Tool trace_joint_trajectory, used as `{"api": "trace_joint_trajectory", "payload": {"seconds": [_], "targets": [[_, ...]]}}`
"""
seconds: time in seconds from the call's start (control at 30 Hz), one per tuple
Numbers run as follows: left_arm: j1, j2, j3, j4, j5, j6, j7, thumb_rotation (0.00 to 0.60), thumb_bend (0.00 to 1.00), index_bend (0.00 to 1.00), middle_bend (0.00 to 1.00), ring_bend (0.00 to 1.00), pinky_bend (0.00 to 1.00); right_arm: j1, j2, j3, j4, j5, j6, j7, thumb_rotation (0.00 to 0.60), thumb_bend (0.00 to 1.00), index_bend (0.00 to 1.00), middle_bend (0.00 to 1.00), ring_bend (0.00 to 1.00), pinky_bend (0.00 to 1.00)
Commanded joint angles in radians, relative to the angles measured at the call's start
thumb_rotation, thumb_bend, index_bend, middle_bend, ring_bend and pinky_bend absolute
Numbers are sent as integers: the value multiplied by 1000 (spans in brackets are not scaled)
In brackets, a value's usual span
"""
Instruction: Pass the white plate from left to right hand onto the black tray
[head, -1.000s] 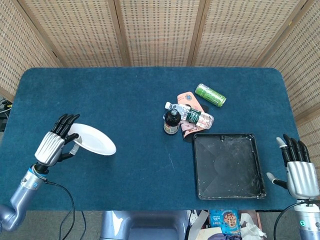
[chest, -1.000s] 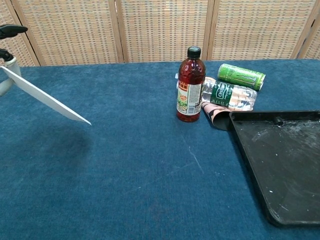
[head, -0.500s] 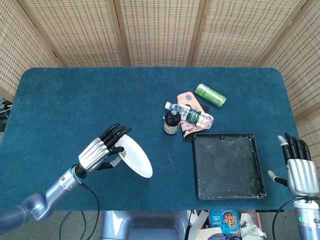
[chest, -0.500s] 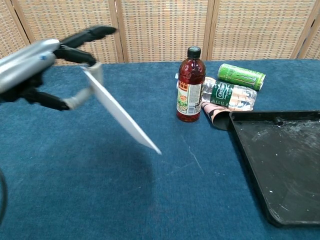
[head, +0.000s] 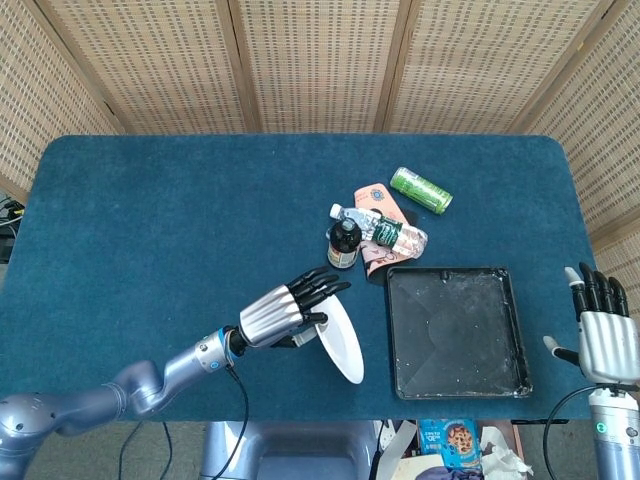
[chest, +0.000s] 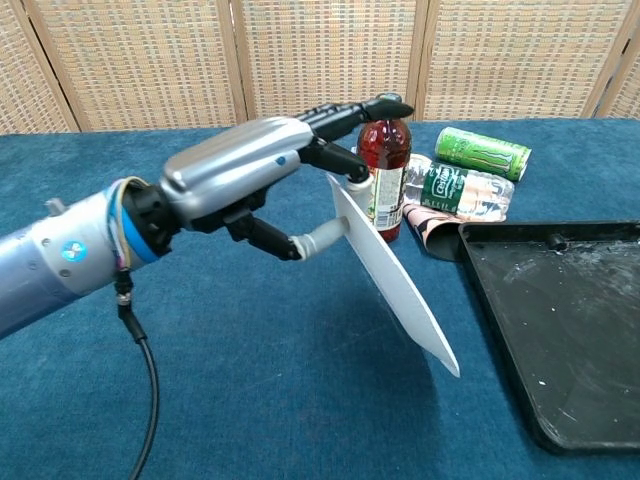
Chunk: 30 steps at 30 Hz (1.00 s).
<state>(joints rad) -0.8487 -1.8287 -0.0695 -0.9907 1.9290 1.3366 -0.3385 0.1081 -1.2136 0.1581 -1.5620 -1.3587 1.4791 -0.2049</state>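
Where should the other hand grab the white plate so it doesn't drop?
Probably the free lower rim of the white plate, the edge nearest the black tray. The left hand pinches the opposite rim, and the plate hangs tilted steeply above the table, so that far edge sticks out bare. The right hand, open at the table's right edge, could come in from the tray side with thumb and fingers on opposite faces.
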Motion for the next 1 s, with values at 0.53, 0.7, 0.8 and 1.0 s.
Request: {"api": "trace_joint_trajectory", "payload": {"seconds": [0.53, 0.7, 0.8, 1.0], "targets": [[-15, 298, 140, -278, -162, -330, 69, 600, 0, 0, 0, 0, 0, 5, 2, -23, -14, -31, -4, -19, 600, 0, 0, 0, 0, 0], [17, 392, 178, -327, -177, -323, 80, 600, 0, 0, 0, 0, 0, 10, 0, -36, -20, -47, -11, -42, 600, 0, 0, 0, 0, 0], [39, 438, 198, -330, -177, -297, 61, 600, 0, 0, 0, 0, 0, 13, -4, -43, -21, -53, -16, -59, 600, 0, 0, 0, 0, 0], [86, 500, 190, -312, -212, -235, 46, 600, 0, 0, 0, 0, 0, 28, -2, -64, -20, -94, -34, -75, 600, 0, 0, 0, 0, 0]]}}
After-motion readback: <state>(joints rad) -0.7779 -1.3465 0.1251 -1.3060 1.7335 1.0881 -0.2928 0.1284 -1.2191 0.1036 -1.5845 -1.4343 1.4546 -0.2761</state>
